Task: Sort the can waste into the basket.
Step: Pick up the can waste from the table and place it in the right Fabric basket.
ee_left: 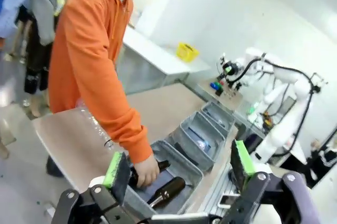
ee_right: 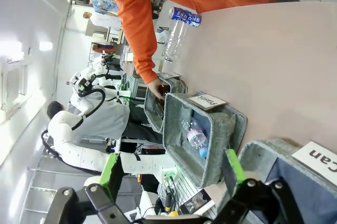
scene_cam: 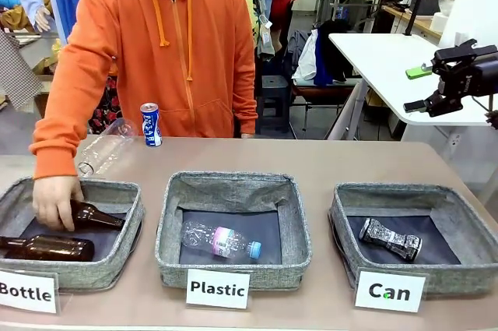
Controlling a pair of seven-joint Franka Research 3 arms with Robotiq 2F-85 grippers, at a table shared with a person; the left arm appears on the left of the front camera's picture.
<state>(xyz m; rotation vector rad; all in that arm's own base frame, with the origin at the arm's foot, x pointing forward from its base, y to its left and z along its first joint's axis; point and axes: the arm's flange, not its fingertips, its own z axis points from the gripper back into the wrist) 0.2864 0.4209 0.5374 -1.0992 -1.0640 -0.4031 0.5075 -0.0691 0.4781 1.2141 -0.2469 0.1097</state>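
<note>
Blue can (scene_cam: 150,124) apparently far from right jaws.

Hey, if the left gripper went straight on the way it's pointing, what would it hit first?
Likely nothing on the table, as it points almost level and would pass above the baskets; depth is unclear.

Upright can (scene_cam: 150,125): blue and white, silver top
Crushed can (scene_cam: 390,239): black-and-white pattern
Basket (scene_cam: 455,278): grey fabric, dark lining (its card (scene_cam: 389,290): white, black print)
Sleeve (scene_cam: 66,105): orange
</note>
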